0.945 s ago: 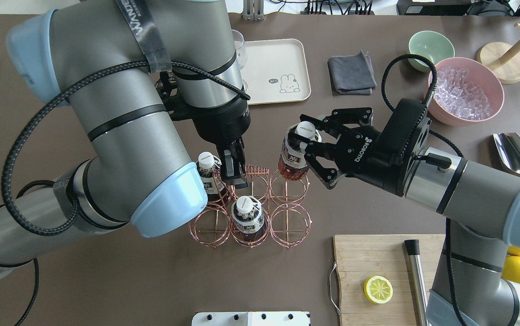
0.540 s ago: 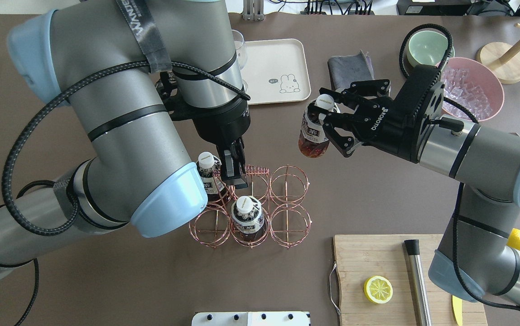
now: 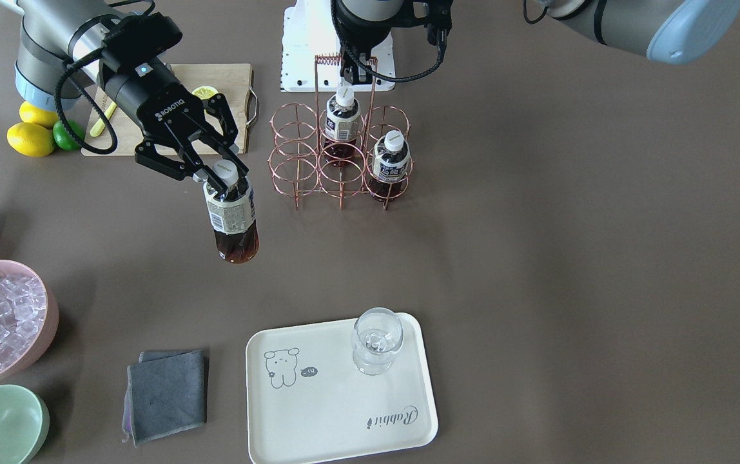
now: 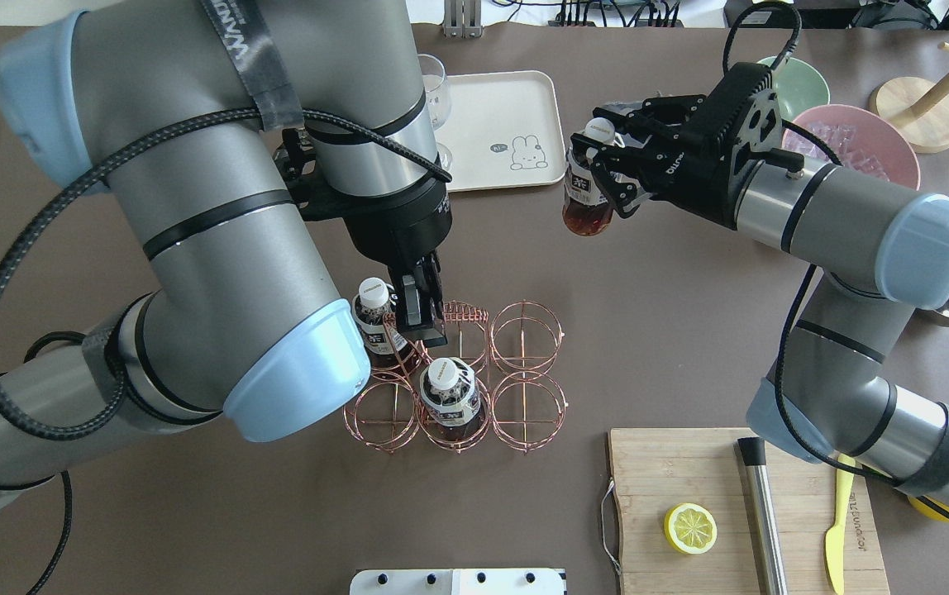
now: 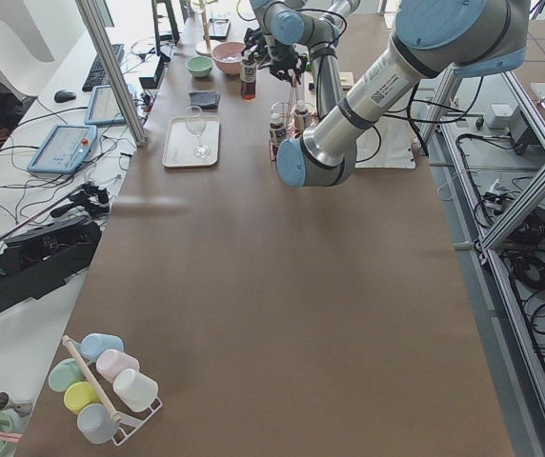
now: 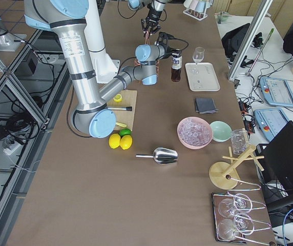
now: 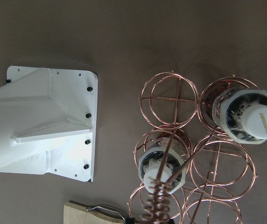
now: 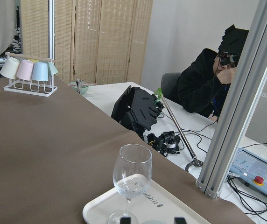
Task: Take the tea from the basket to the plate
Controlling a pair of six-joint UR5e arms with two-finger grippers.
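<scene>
The right pincer (image 4: 604, 157) is carrying one tea bottle (image 4: 586, 202), its fingers closed around the neck just under the white cap (image 4: 601, 129). A moment ago the bottle was already clear of its ring in the basket (image 4: 526, 303); now it is hanging in the air just beside the plate (image 4: 507, 107), off the plate's edge on the robot's right and not yet over it. That means the lift-out is finished and the carry is nearly done, leaving a short sideways move and a lowering. The bottle is staying close to upright: its long axis is running nearly vertical, cap pointing up and the dark liquid end pointing down at the table, with a slight lean. The left pincer (image 4: 418, 318) is keeping its narrow grip on the basket's handle, on the robot's side of the plate, apparently steadying it. A glass (image 3: 376, 338) is standing on the plate, at its end on the robot's left.
</scene>
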